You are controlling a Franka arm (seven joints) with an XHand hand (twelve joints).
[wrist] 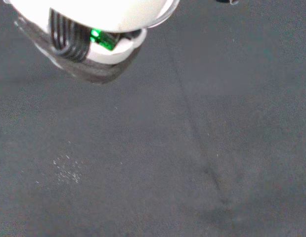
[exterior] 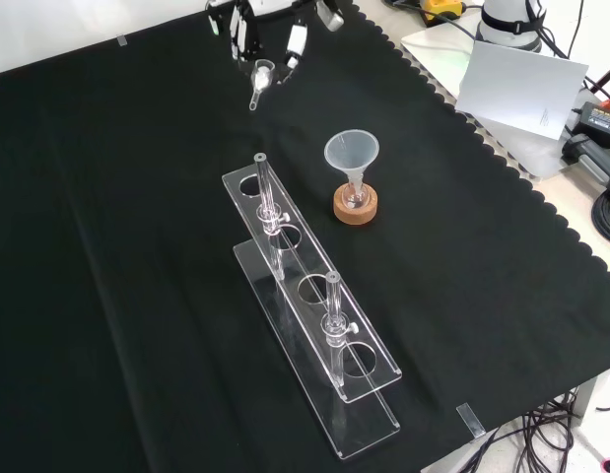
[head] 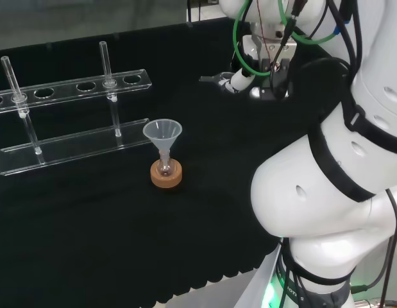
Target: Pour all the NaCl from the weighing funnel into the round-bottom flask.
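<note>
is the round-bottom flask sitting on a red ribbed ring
No. In the front view the round-bottom flask sits on a cork ring, with a clear funnel in its neck.

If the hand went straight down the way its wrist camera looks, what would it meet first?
Most likely the bare black cloth: the wrist view looks onto cloth with a few scattered white grains. The hand holds a small clear weighing funnel.

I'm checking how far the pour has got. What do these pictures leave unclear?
- Whether salt remains in the weighing funnel: too small, clear.
- What is in the flask: hidden by its cork ring and the funnel.
</note>
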